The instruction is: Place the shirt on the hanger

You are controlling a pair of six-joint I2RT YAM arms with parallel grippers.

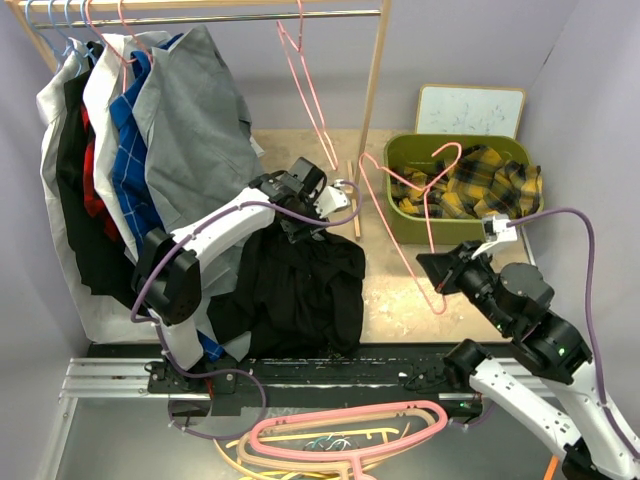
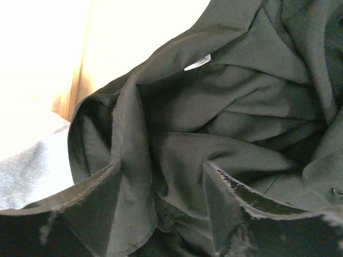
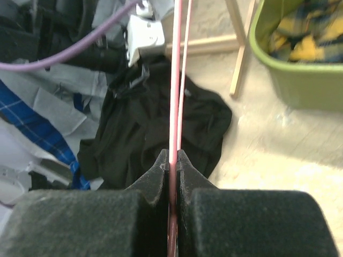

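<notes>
Right now the shirt point(image 1: 300, 290) lies in a crumpled heap on the desk point(image 1: 395, 300), just beside the hanging clothes point(image 1: 170, 130) on the left. It is soft, limp cloth. It looks light, but it will sag and fold wherever you leave it unsupported. Take it at the collar, where the doubled fabric should give a firmer edge. Your left gripper point(image 2: 161, 170) is down in the heap, its jaws apart astride a fold below the white label point(image 2: 197, 62), not pinching it. Your right gripper point(image 3: 172, 156) is clenched on a thin wire of the hanger point(image 3: 173, 80), held up to the right of the shirt. That wire looks springy and may twist in so narrow a grip, so feed it gently into the neck opening.
</notes>
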